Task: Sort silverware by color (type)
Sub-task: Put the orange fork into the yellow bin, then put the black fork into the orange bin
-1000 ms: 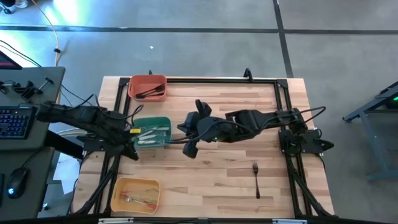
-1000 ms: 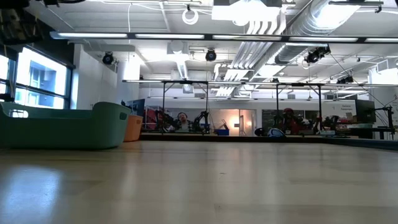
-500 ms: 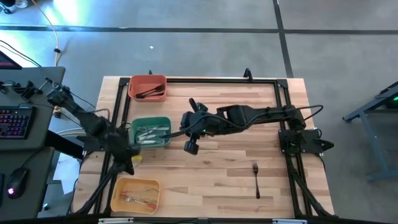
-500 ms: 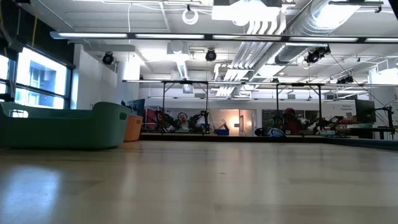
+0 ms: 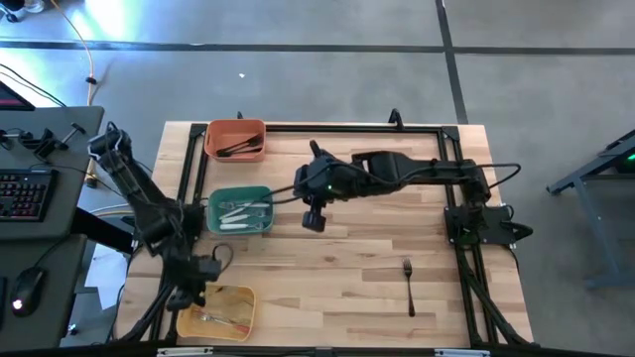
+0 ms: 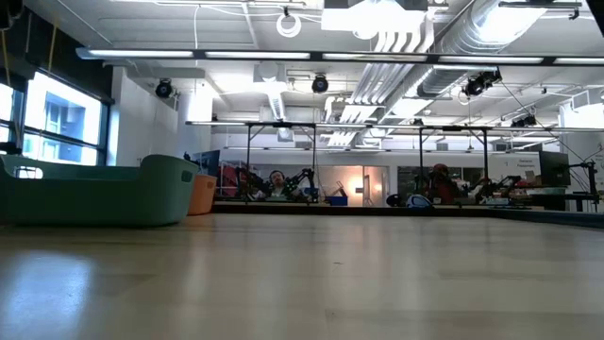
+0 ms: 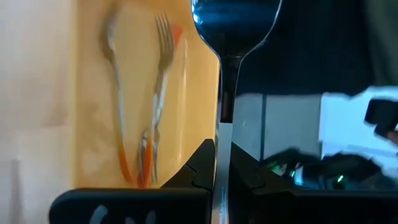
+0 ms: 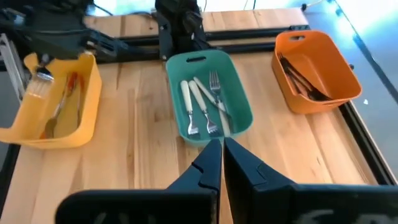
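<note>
Spoon clamped in left end effector, bowl pointing forward.

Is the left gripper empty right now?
No: the left gripper is shut on a spoon, its bowl sticking out past the fingers above the yellow bin.

Even overhead light, soft shadows on the worktop. Ceiling strip lights glare brightly. Beyond the left jaws, yellow bin and cutlery blurred.
</note>
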